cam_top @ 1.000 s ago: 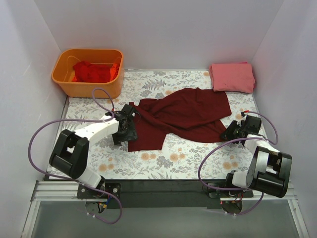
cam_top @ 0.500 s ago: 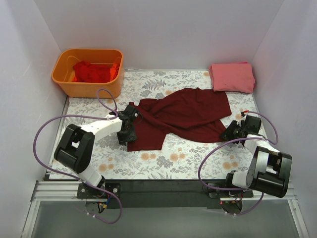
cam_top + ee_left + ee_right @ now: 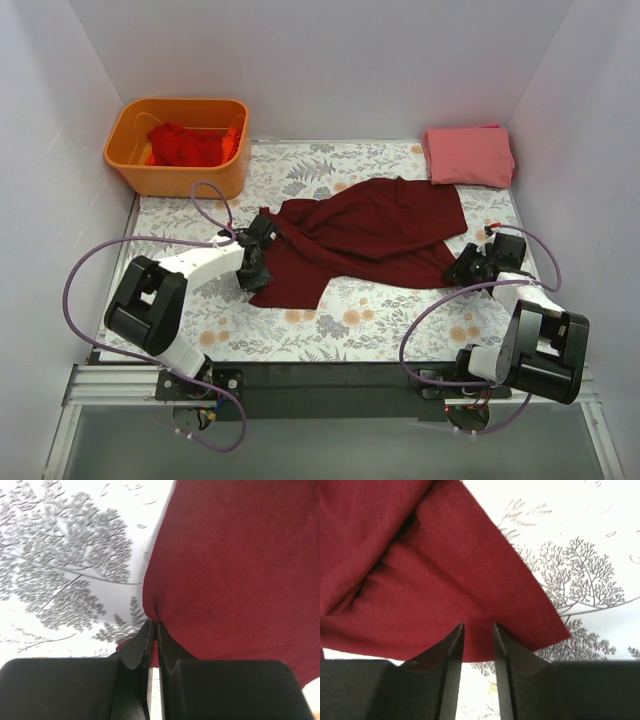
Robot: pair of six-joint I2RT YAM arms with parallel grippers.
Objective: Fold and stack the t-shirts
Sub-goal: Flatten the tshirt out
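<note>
A dark maroon t-shirt (image 3: 370, 235) lies crumpled across the middle of the floral table. My left gripper (image 3: 257, 262) sits at its left edge and is shut on a pinch of the maroon cloth (image 3: 240, 570); the cloth puckers right at the tips of the left gripper (image 3: 153, 625). My right gripper (image 3: 462, 270) rests at the shirt's lower right corner (image 3: 435, 570). In the wrist view, the right gripper (image 3: 477, 626) has its jaws slightly apart over the hem, with flat cloth and table showing in the gap. A folded salmon-pink t-shirt (image 3: 468, 155) lies at the back right. Red t-shirts (image 3: 188, 145) fill the bin.
An orange plastic bin (image 3: 128, 170) stands at the back left corner. White walls close in the table on the left, back and right. Purple cables loop from both arms over the near part of the floral cover (image 3: 370, 320).
The left jaws have closed on the shirt's left edge, and the shirt's lower left flap has shifted outward. The right jaws have spread a little; that arm has barely moved.
</note>
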